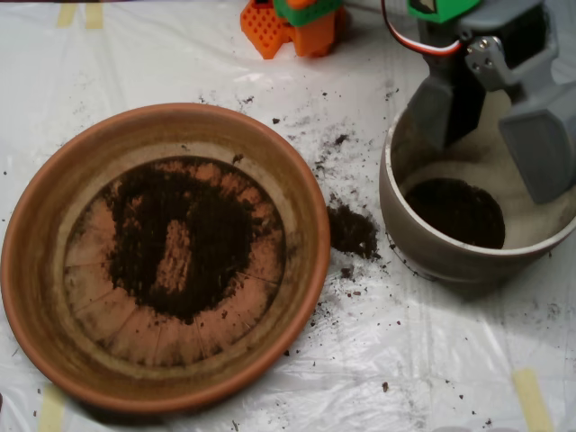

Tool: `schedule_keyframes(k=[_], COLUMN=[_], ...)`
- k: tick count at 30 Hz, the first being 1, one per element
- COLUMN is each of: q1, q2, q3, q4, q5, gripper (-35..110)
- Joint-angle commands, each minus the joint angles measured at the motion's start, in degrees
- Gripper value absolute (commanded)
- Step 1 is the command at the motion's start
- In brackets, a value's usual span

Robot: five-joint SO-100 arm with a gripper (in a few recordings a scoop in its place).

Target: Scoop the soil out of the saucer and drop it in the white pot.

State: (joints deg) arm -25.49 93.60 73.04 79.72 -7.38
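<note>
though the soil (180,243) looks like one dark patch, it is loose and crumbly, a light, dry-seeming material that would likely shed grains at any jolt and cannot be pinched, only cupped from beneath. most of it lies on the base of the saucer (36,270), which sits toward the left edge of the white plastic sheet (270,54) covering the table; the patch is thickest around its middle and right, with a bare oval showing through at its centre and thin smears fading toward the lower base. the best place to take it is probably the deep band to the right of that bare oval, where the shells could close under a real heap rather than scrape dust. a spilled clump (351,231) lies on the sheet between the saucer and the white pot (405,220), with specks scattered around it, a sign of how easily the material escapes. the pot stands near the right edge and already holds a dark round mound at its bottom. the scoop (495,130) hangs over the pot with its two grey shells spread apart and nothing visible between them. an orange block (279,27) sits at the top edge.
</note>
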Motion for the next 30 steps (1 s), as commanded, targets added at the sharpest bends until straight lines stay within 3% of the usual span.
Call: schedule_keyframes(k=[1, 7, 14, 22, 30], q1=[0.79, 8.79, 25.49, 39.64, 45.26], q2=[4.48, 11.6, 19.78, 24.79, 21.97], q3=[-3.96, -3.43, 5.54, 29.79, 45.97], q4=[0.0, -1.93, -6.59, -17.67, -27.77], q5=[1.05, 6.42, 11.25, 7.38, 1.58], gripper=[36, 39, 39, 41, 44])
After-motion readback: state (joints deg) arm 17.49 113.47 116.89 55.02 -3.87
